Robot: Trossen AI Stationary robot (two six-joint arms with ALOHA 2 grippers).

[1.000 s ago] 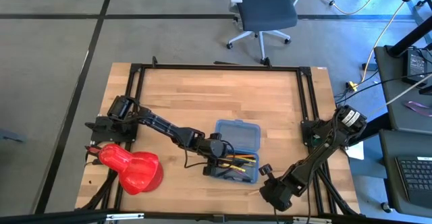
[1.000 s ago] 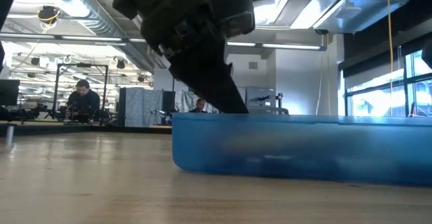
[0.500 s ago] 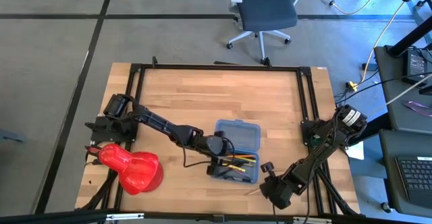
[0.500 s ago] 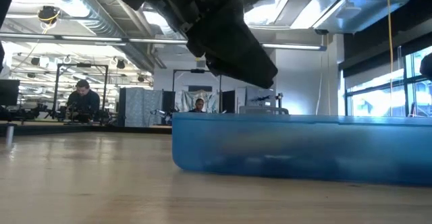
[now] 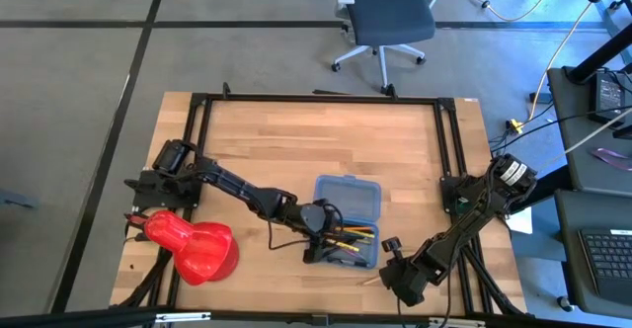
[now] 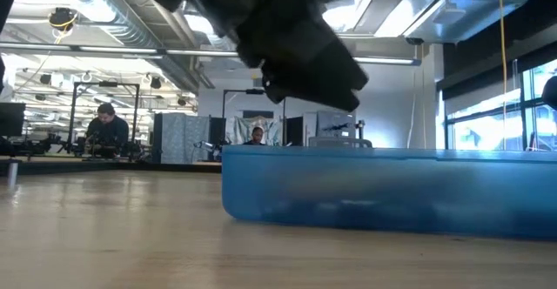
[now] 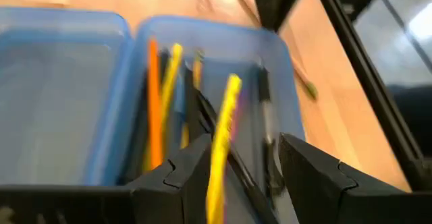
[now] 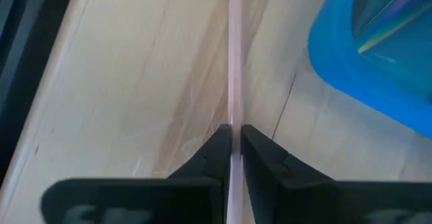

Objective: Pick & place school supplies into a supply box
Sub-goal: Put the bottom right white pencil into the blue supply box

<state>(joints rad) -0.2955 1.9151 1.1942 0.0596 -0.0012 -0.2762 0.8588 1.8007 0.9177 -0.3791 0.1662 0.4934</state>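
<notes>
The blue supply box (image 5: 348,198) lies open in the middle of the table, and it also shows in the low view (image 6: 392,189). Its near half holds orange, yellow and black pens and pencils (image 7: 162,89). My left gripper (image 7: 243,146) is open and hovers over that half (image 5: 318,237), touching nothing. A yellow pencil (image 7: 226,116) shows between its fingers. My right gripper (image 5: 388,261) is near the table's near edge, right of the box, shut on a plain wood pencil (image 8: 234,62). The scissors are not in view. My right gripper pinches the plain wood pencil's shaft (image 8: 233,119) between its two fingers. The pencil runs on through the gap between them and out ahead of them. The pencil (image 5: 369,280) lies close along the tabletop; I cannot tell whether it is clear of it.
A big glossy red object (image 5: 193,246) lies at the table's near left. A black frame rail (image 5: 449,160) runs along the table's right side. Bare wood lies behind the box. A person (image 6: 104,119) sits in the room beyond.
My left gripper has risen out of the box's near half and now hangs above its rim.
</notes>
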